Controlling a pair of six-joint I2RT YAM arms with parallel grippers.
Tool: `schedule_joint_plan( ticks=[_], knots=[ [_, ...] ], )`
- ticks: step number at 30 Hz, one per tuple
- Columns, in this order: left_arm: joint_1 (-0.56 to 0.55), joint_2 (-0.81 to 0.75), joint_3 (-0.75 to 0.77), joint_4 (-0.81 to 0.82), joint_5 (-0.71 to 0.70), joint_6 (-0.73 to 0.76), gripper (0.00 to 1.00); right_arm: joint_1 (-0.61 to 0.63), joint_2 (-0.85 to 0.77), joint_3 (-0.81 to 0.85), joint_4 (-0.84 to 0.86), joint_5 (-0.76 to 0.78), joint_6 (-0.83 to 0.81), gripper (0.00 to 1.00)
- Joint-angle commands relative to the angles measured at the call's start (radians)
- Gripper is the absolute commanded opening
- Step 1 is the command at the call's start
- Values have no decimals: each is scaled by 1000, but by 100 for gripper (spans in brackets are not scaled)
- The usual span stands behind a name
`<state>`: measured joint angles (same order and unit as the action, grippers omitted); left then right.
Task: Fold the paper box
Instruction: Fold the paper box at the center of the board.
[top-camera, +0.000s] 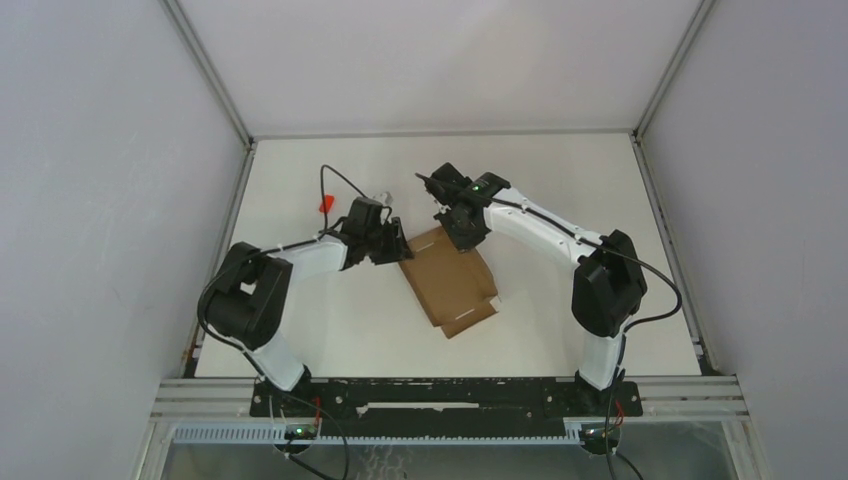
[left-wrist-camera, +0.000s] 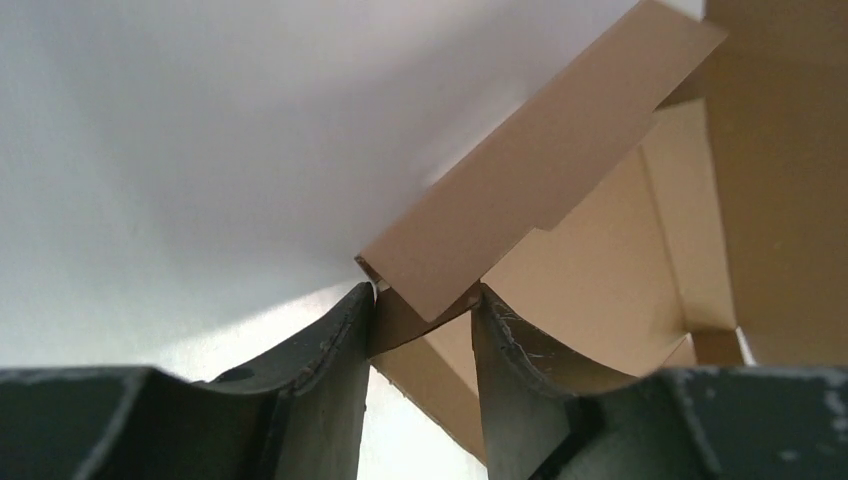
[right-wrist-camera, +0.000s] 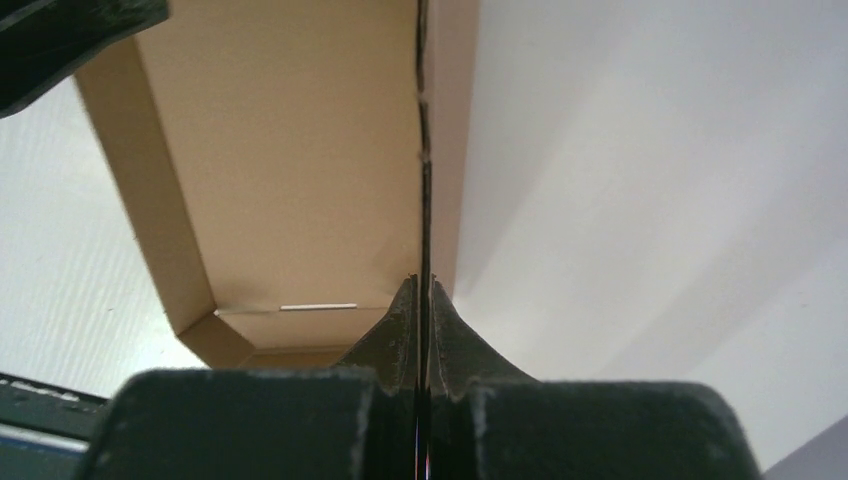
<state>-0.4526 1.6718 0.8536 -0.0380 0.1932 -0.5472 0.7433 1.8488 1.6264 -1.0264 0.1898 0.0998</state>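
Nearest the arm bases, the paper box (top-camera: 452, 285) is lying on the table (top-camera: 560, 190) a little right of centre, and a pale-edged flap at its near-right end is pointing toward the right arm's base. Its long axis is running diagonally from that near-right end to a far-left end. Nothing is holding the near end.

Both tools are working at the far end. The left gripper (top-camera: 392, 246) is coming in from the left at the far-left corner. In its wrist view the fingers (left-wrist-camera: 340, 345) are standing partly apart with a bent piece of cardboard bridging the gap and touching both, so it is judged to be pinching a folded flap (left-wrist-camera: 540, 170) rather than standing free. The right gripper (top-camera: 462, 232) is sitting just beside it on the far-right side. Its jaws are pressing fully together on a thin upright wall (right-wrist-camera: 450, 150) seen edge-on, and the box's broad inner panel (right-wrist-camera: 290, 150) is spreading out to its left.

So the body of the box is stretching away from both tools toward the near right, and each arm is about equally close to its own corner. Any further fold is likely to turn on the two grips pulling across that diagonal without twisting the sheet.

Farther off, a small red tag (top-camera: 326, 204) is sitting on the left arm's cable just behind its gripper.
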Motion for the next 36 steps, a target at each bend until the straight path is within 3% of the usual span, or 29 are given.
schedule_joint_plan(
  ticks=[1, 7, 18, 23, 31, 34, 36],
  knots=[
    [-19, 32, 128, 7, -15, -15, 45, 10, -6, 57, 29, -106, 34, 0],
    [-46, 102, 191, -29, -13, -6, 45, 2, -16, 54, 33, -179, 49, 0],
    [-63, 156, 259, -107, -12, 29, 45, -142, -82, -118, 168, -568, 109, 0],
    [-64, 171, 308, -158, -20, 49, 44, -201, -100, -201, 239, -665, 132, 0],
    [-73, 202, 361, -224, -33, 83, 44, -219, -116, -222, 260, -686, 130, 0],
    [-74, 202, 350, -226, -44, 90, 43, -231, -120, -223, 226, -626, 119, 0],
    [-73, 208, 346, -229, -47, 92, 43, -234, -128, -225, 205, -558, 110, 6]
  ],
)
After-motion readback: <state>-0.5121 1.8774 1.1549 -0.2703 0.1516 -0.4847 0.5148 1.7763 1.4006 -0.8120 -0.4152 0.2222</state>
